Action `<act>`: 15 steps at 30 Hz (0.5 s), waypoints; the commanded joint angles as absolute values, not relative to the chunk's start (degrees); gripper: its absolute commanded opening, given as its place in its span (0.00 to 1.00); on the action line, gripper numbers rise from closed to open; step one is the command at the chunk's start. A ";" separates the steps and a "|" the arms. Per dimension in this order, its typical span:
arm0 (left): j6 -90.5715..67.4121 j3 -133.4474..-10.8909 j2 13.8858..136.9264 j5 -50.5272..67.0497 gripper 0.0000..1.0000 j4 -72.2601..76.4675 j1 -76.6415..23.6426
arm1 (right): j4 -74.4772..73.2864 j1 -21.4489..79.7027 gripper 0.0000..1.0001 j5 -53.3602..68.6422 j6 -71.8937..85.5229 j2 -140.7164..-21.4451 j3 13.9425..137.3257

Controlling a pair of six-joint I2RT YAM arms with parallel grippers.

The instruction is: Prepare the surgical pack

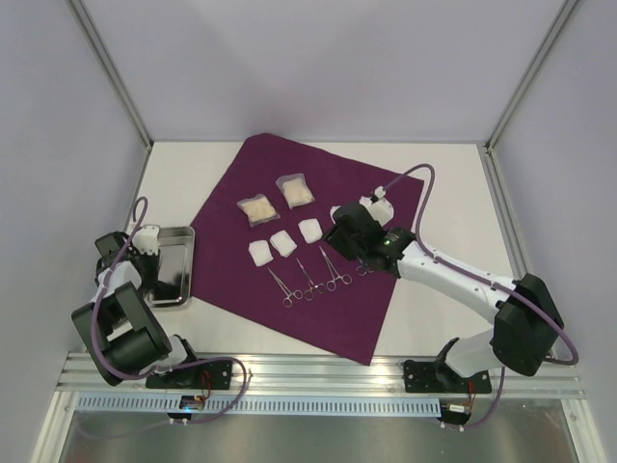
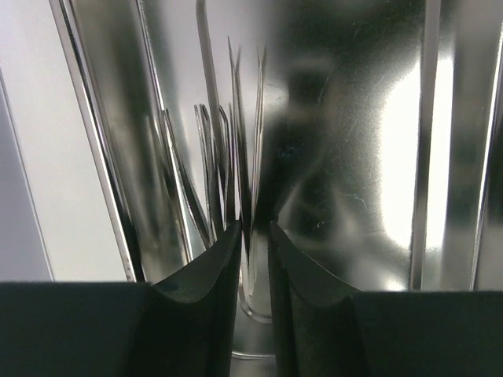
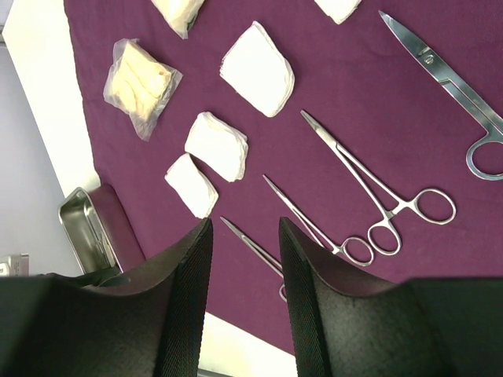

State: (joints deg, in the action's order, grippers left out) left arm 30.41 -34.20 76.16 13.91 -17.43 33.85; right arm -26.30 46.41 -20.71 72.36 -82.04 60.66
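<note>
The surgical pack lies spread as a big plum-purple sheet in the middle of the table. On it rest two bagged gauze packets, four white gauze pads and a row of steel forceps. My right gripper hovers over the sheet, open and holding nothing. The forceps and pads lie beyond its fingers. My left gripper is down over the steel tray. Its fingers stand a narrow gap apart, with the end of thin steel tweezers showing between them.
Scissors lie on the sheet's right part, partly under my right arm in the top view. The tray holds a few thin steel tweezers. Its corner abuts the sheet's left edge. Bare white table rings the sheet.
</note>
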 commanded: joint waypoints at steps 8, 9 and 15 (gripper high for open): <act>31.46 -33.22 75.41 14.15 0.30 -26.63 34.10 | -25.66 45.88 0.42 -23.12 71.37 -78.58 59.50; 31.46 -33.48 74.89 14.41 0.30 -27.15 34.10 | -25.75 45.88 0.42 -23.20 71.02 -78.49 59.50; 31.99 -36.21 69.18 16.69 0.36 -32.77 34.10 | -26.97 45.09 0.44 -18.48 53.06 -79.97 65.27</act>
State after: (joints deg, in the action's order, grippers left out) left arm 31.00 -34.22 72.27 14.46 -26.72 33.85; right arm -26.57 45.98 -20.14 65.89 -80.09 60.14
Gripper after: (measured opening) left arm 0.347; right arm 0.431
